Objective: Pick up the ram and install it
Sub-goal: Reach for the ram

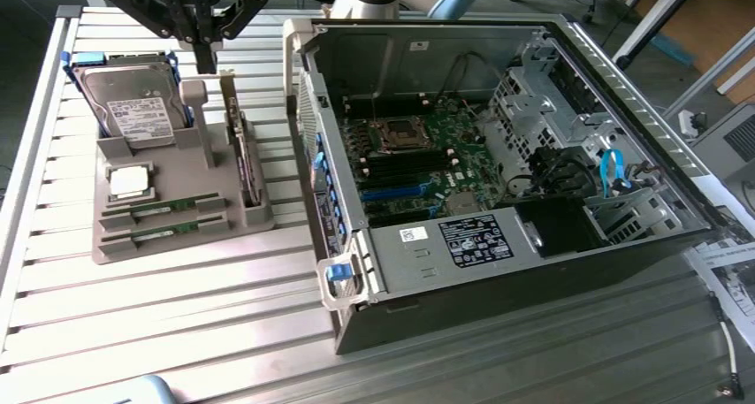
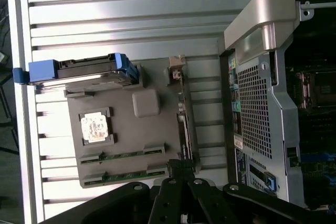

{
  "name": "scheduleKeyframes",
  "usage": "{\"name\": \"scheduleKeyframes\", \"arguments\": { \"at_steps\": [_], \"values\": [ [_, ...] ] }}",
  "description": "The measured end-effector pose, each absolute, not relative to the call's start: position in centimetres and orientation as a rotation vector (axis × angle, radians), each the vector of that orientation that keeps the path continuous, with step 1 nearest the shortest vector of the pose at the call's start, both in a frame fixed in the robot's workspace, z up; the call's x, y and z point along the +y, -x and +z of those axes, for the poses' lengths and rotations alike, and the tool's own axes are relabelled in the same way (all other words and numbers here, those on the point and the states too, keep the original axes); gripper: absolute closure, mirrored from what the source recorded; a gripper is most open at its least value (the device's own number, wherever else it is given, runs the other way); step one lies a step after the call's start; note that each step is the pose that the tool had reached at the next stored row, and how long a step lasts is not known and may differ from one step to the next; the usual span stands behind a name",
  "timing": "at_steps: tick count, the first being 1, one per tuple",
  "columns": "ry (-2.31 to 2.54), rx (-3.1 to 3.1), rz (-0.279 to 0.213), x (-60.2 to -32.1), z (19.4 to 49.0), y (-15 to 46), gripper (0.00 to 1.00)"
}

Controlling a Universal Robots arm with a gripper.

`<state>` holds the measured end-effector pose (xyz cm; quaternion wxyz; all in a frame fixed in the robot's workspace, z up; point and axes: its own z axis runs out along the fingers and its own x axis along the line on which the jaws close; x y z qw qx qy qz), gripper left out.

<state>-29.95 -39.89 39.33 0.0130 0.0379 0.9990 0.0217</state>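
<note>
1. Hanging above the flat grey plastic tray, the black claw is pressed together
2. Two long thin green ram sticks lie in the tray's slots, well apart from the claw

Two long, thin green circuit-board ram sticks sit in a flat grey plastic holder on the table. In the exterior view they lie at about 7 o'clock of that holder. The first ram stick rests lengthwise in its own narrow slot, level, with grey end blocks at both tips, so only a slim green strip shows. The second ram stick lies parallel to it in the neighbouring slot, at about 6 o'clock from the first, close beside it but apart. Both are seated in the holder
</note>
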Motion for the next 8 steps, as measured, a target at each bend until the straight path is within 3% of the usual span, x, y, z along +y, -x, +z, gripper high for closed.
{"name": "scheduleKeyframes", "arguments": {
  "at_steps": [8],
  "values": [
    [-0.118,3.112,0.068,-39.9,39.33,30.48,0.89]
  ]
}}
